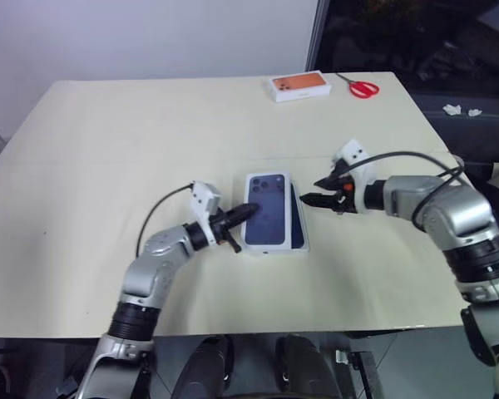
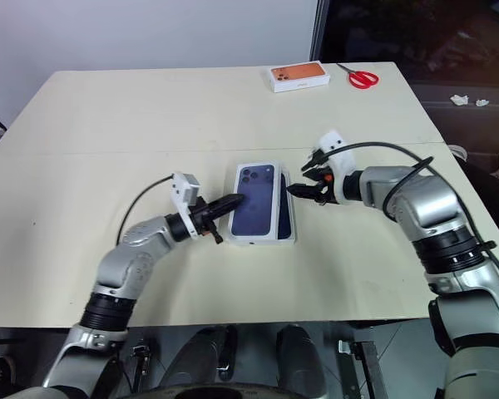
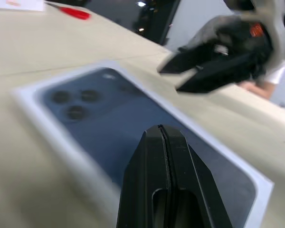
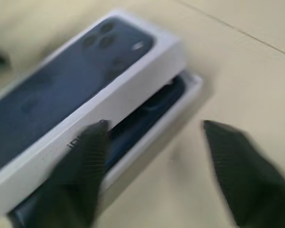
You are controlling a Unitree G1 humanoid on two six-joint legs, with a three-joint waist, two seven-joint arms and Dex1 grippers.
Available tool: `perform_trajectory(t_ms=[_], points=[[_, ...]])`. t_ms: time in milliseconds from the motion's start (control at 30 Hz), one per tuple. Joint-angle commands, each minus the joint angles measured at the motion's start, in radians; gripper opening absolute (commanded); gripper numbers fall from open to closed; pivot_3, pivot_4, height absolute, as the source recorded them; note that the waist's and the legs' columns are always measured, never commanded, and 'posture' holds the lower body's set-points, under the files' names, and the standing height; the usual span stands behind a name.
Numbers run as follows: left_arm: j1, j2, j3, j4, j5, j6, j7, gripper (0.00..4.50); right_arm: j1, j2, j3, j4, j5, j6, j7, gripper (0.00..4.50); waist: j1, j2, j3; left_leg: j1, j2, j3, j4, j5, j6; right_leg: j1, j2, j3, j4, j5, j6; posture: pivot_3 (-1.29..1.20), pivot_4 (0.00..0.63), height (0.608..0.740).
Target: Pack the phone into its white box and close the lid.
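Observation:
The lid (image 1: 267, 209), white with a dark blue phone printed on top, lies askew over the white box (image 4: 194, 89) in the middle of the table. It is shifted to the left of the box. Along the box's uncovered right side a strip of the dark blue phone (image 4: 152, 114) shows inside. My left gripper (image 1: 249, 210) is shut, and its tip rests at the lid's left edge on the printed face (image 3: 109, 118). My right gripper (image 1: 311, 192) is open with nothing between its fingers, just off the box's right side, pointing at it.
A white box with an orange phone picture (image 1: 299, 85) and red scissors (image 1: 363, 88) lie at the table's far edge. The table's right edge (image 1: 449, 158) is near my right arm. Bare tabletop surrounds the box.

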Motion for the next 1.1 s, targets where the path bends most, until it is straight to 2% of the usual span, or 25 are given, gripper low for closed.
perform_trajectory(t_ms=[33, 100, 233, 433, 667, 900, 1100], points=[[0.002, 0.033, 0.017, -0.056, -0.002, 0.012, 0.001, 0.00, -0.008, 0.000, 0.000, -0.026, -0.116, -0.092, 0.025, 1.03, 0.001, 0.000, 0.000, 0.000, 0.000, 0.000, 0.000, 0.000, 0.000, 0.000, 0.000, 0.000, 0.000, 0.000, 0.000, 0.00, 0.150, 0.740], [0.007, 0.075, 0.036, -0.056, 0.001, 0.047, 0.007, 0.00, -0.009, 0.010, 0.007, -0.016, -0.179, -0.132, 0.021, 0.01, 0.002, 0.000, 0.000, 0.000, -0.001, 0.000, 0.000, 0.000, 0.000, 0.000, 0.000, 0.000, 0.000, 0.000, 0.000, 0.00, 0.150, 0.740], [0.008, 0.151, -0.026, 0.024, 0.089, 0.094, 0.013, 0.00, -0.008, 0.012, 0.037, -0.014, -0.320, -0.240, 0.019, 0.01, -0.001, 0.000, 0.000, 0.000, 0.000, -0.001, -0.001, 0.000, 0.000, 0.000, 0.000, 0.000, 0.000, 0.000, 0.000, 0.00, 0.150, 0.740], [-0.047, 0.101, -0.076, 0.103, 0.116, 0.143, 0.022, 0.00, 0.028, 0.006, 0.071, -0.052, -0.456, -0.333, 0.072, 0.01, 0.010, 0.000, 0.000, 0.000, -0.001, -0.002, 0.000, 0.000, -0.001, 0.001, -0.001, -0.001, 0.000, 0.000, 0.000, 0.00, 0.150, 0.740], [-0.107, -0.005, -0.115, 0.172, 0.102, 0.155, -0.011, 0.00, 0.105, -0.048, 0.052, -0.167, -0.465, -0.349, 0.238, 0.01, 0.024, 0.000, 0.000, 0.000, -0.001, -0.002, 0.000, 0.000, -0.001, 0.001, -0.001, -0.002, 0.000, 0.000, 0.000, 0.00, 0.150, 0.740], [-0.121, -0.075, -0.123, 0.179, 0.097, 0.163, -0.020, 0.00, 0.105, -0.067, 0.019, -0.168, -0.480, -0.342, 0.297, 0.01, 0.023, 0.000, 0.000, 0.001, -0.001, -0.002, 0.001, 0.000, -0.001, 0.001, -0.001, -0.002, 0.000, 0.000, 0.000, 0.00, 0.150, 0.740], [-0.145, -0.090, -0.093, 0.152, 0.080, 0.187, -0.006, 0.00, 0.127, -0.079, 0.021, -0.151, -0.525, -0.374, 0.320, 0.01, 0.024, 0.000, 0.000, 0.001, -0.001, -0.002, 0.001, 0.000, -0.001, 0.001, -0.001, -0.002, 0.000, 0.000, 0.000, 0.00, 0.150, 0.740]])
